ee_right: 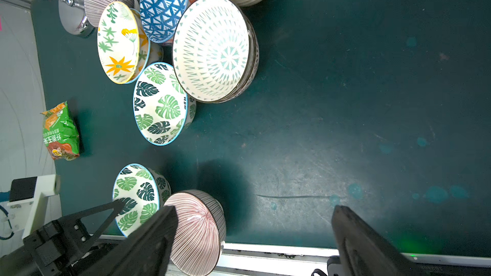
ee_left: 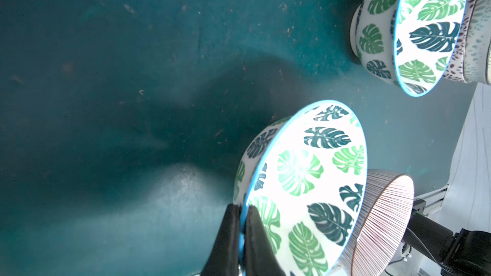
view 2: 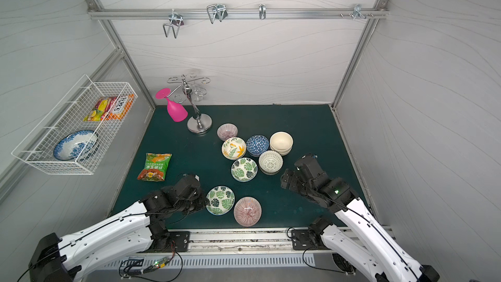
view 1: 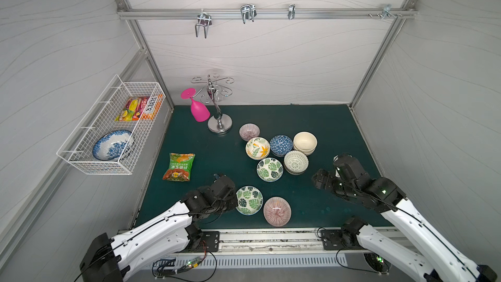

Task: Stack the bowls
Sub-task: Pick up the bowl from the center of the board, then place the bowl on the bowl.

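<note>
Green table (view 1: 325,120): left pincer (ee_left: 242,209), pinching the near leaf bowl (ee_left: 305,181) by its rim, should lift it level onto the far leaf bowl (view 1: 269,169); right pincer (ee_right: 255,208) spread.

A chrome glass stand (view 1: 220,125) rises at the back of the dark green worktop (view 1: 325,120). A pink goblet (view 1: 200,112) hangs foot-up and tilted from one of its arms. In front of the stand and to its left lies a green snack bag (view 1: 179,167). Further left of the stand, a white wire basket (view 1: 95,166) on the side wall holds a blue-and-white dish (view 1: 112,145) and colourful packets (view 1: 135,108). High above the stand, a rail (view 1: 325,13) carries metal hooks (view 1: 248,12).
</note>
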Robot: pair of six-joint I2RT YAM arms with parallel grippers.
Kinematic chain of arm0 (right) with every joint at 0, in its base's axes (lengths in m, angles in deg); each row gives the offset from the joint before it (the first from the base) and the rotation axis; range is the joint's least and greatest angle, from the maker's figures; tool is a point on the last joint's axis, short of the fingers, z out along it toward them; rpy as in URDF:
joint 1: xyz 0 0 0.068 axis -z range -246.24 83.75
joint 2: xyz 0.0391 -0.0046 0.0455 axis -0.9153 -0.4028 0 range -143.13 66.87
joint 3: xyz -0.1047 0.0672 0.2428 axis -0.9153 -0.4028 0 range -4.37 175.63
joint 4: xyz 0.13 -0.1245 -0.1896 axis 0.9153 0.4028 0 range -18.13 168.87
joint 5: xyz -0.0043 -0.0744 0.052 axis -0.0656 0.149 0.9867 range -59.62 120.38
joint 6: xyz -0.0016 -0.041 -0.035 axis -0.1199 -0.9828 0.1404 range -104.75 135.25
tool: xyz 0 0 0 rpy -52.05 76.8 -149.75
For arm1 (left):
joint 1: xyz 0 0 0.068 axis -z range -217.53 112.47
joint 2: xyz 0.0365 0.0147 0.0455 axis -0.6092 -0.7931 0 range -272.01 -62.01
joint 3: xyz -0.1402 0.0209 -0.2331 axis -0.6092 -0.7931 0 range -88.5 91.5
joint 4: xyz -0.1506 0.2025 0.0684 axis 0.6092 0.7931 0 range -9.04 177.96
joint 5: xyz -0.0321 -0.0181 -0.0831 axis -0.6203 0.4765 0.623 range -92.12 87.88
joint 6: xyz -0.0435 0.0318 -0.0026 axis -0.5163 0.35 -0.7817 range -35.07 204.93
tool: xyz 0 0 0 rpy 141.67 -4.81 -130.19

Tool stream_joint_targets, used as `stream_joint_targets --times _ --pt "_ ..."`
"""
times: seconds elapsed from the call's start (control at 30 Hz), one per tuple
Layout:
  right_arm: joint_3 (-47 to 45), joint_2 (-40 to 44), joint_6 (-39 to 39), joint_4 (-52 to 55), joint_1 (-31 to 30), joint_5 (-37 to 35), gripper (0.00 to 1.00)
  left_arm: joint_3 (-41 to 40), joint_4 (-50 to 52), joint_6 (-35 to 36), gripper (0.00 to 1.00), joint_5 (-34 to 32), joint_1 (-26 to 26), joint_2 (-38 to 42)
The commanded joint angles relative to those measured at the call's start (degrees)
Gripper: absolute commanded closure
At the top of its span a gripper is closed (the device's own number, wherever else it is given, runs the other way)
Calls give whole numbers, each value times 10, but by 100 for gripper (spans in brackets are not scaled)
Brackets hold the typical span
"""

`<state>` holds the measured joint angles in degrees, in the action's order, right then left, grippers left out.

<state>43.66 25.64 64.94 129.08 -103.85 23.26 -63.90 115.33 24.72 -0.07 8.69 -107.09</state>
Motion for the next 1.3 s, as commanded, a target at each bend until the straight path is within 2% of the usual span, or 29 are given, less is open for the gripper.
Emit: stream_joint_targets --times 0.0,0.1,0.27,0.57,0.77,0.93,1.27 --pt "-1 5 1 -6 -4 -7 5 27 29 3 96 -30 1 17" --pt "3 1 -1 -14 -4 -6 4 40 49 7 100 -48 1 28" --pt "14 -11 -13 -27 -4 -1 1 83 92 21 100 -74 0 28" --pt "48 -45 -42 -48 -4 -19 1 215 124 80 100 -78 -2 -41" --pt "56 -69 -46 -68 -4 -28 1 279 99 111 100 -28 -34 -93" --pt "64 -78 -46 -67 -2 -58 1 301 69 123 100 7 -51 -126" --pt "96 -127 -38 -44 10 -66 1 339 35 145 100 51 -65 -180"
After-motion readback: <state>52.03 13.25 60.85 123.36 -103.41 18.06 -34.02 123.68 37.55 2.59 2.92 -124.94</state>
